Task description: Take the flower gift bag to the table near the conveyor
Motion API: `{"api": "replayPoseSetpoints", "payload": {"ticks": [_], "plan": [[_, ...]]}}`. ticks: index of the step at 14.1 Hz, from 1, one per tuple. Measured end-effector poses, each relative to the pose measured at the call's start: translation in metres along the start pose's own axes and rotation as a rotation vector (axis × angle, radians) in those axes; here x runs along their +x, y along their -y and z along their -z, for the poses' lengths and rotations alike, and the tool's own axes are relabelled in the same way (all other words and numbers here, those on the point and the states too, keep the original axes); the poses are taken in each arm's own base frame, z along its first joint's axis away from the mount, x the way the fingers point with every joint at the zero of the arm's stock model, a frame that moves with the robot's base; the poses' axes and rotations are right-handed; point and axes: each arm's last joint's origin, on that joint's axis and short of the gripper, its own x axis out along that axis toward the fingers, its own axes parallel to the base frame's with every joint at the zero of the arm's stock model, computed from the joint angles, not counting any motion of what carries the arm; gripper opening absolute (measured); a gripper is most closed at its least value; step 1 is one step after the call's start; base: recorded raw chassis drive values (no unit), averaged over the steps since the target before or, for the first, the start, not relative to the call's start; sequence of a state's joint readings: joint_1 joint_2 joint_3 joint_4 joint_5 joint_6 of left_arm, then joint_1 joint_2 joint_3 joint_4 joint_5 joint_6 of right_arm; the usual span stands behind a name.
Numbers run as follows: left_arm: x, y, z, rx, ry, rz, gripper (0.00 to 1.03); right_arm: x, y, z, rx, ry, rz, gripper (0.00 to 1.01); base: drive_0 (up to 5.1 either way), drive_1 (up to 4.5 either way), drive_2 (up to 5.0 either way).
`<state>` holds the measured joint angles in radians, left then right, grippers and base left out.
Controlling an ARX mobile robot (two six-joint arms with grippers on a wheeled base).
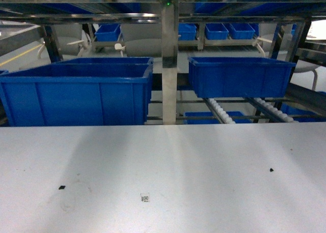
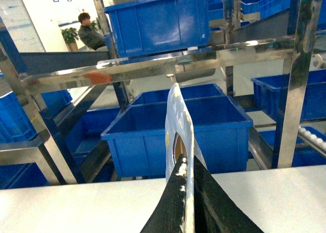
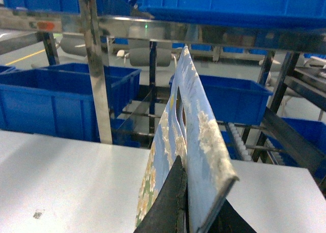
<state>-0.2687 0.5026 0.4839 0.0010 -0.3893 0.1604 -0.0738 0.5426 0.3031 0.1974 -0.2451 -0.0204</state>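
My left gripper's fingers stand edge-on in the left wrist view, pale blue with a hole. My left gripper (image 2: 187, 164) is shut and empty. In the right wrist view my right gripper's pale blue fingers show, tilted up over the table (image 3: 66, 167), and my right gripper (image 3: 184, 168) is shut and empty. The head view shows the white-grey table (image 1: 163, 167) and the conveyor (image 1: 224, 113) behind it, but neither the bag nor either gripper.
Large blue bins (image 1: 76, 93) (image 1: 239, 75) sit on the steel racking beyond the table's far edge, with a steel upright (image 1: 169, 65) between them. A small code mark (image 1: 145, 197) and black specks (image 1: 61, 187) lie on the tabletop. A person (image 2: 90, 34) sits far behind.
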Motion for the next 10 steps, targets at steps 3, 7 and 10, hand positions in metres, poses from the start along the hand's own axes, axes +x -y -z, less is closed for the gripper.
{"api": "replayPoseSetpoints", "payload": {"ticks": [3,7,10], "plan": [[0.000,0.000,0.000,0.000,0.000,0.000,0.02,0.032,0.011,0.022,-0.022,-0.023,-0.031,0.02,0.0,0.00,0.0],[0.000,0.000,0.000,0.000,0.000,0.000,0.02,0.064,0.033,0.052,-0.012,-0.090,-0.056,0.02,0.0,0.00,0.0],[0.000,0.000,0.000,0.000,-0.001,0.000,0.02,0.072,0.058,0.076,-0.019,-0.153,-0.031,0.02,0.0,0.00,0.0]]}}
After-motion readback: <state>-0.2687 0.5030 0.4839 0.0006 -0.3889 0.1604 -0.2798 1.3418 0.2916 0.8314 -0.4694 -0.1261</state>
